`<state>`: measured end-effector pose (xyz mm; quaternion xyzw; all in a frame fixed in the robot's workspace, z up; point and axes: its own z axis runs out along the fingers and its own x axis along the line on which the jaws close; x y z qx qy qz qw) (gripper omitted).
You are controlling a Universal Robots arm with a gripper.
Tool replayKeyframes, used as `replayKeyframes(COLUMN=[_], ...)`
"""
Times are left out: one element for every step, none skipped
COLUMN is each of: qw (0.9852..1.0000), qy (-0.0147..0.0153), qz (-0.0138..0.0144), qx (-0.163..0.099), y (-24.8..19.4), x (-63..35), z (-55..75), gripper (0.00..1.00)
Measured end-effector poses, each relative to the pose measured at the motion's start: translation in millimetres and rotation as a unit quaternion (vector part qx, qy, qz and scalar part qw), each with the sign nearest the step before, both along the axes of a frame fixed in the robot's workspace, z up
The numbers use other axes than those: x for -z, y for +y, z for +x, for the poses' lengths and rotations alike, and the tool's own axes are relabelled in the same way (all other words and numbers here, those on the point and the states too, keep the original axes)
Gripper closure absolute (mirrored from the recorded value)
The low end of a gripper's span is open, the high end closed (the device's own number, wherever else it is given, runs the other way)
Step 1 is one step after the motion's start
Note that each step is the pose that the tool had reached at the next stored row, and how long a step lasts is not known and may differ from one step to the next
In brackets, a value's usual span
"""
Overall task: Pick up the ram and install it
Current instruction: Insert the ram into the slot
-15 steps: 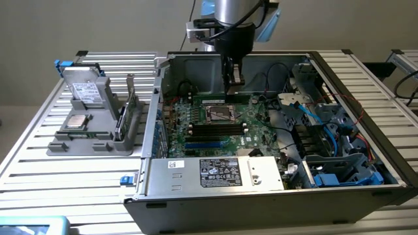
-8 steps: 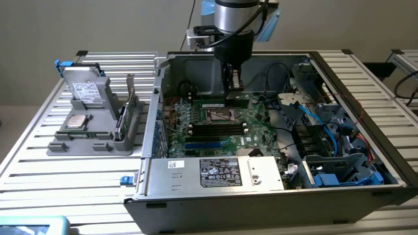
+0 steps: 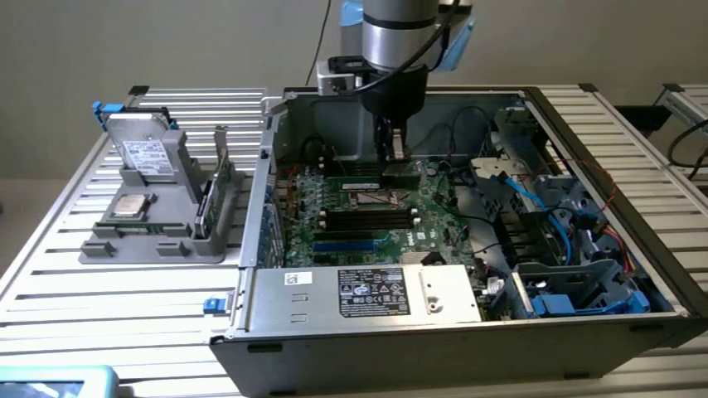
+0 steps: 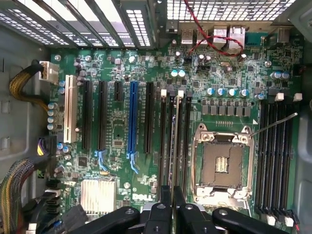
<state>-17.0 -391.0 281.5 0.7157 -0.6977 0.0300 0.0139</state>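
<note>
- Black two-fingered gripper (image 3: 395,157) on a silver and grey arm: lowered into an open grey metal computer case (image 3: 443,352); also seen in the wrist view (image 4: 172,207).
- Fingers (image 4: 163,209): drawn narrow, nearly together, closed on a thin green circuit-board stick, the ram (image 3: 399,172).
- The ram: held at the fingertips, low over the green motherboard (image 4: 117,131); whether it touches a slot cannot be told.
- Black memory slots (image 4: 165,141) with white end clips: located beneath the fingers, just beside the silver-framed processor socket (image 4: 222,163).
- Second bank of black slots (image 4: 275,156): set on the other side of the processor socket.
- Long blue expansion slot (image 4: 132,122): placed among black ones, apart from the gripper.
- Grey plastic parts holder (image 3: 144,245): stood on the slatted aluminium table (image 3: 99,298), to the exterior view's left of the computer case; a silver hard drive (image 3: 144,153) and a larger green card (image 3: 225,186) are kept upright in it.
</note>
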Motion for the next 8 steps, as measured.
replayKeyframes(qw=[1.0000,1.0000,1.0000,1.0000,1.0000,1.0000,1.0000,1.0000], qy=[0.0000,0.0000,-0.0001,-0.0001,-0.0002,-0.0003,-0.0003,-0.0003], qz=[0.0000,0.0000,0.0001,0.0000,0.0000,0.0001,0.0000,0.0000], qx=[0.000,0.000,0.001,0.001,0.002,0.003,0.003,0.004], y=[0.0,0.0,0.0,-0.1,-0.2,-0.2,-0.4,-0.8], x=[1.8,3.7,5.4,7.2,8.6,9.7,10.5,11.1], z=[0.0,0.0,0.0,-0.1,-0.1,-0.1,-0.1,-0.1], gripper=[0.87,0.87,0.87,0.87,0.87,0.87,0.87,0.87])
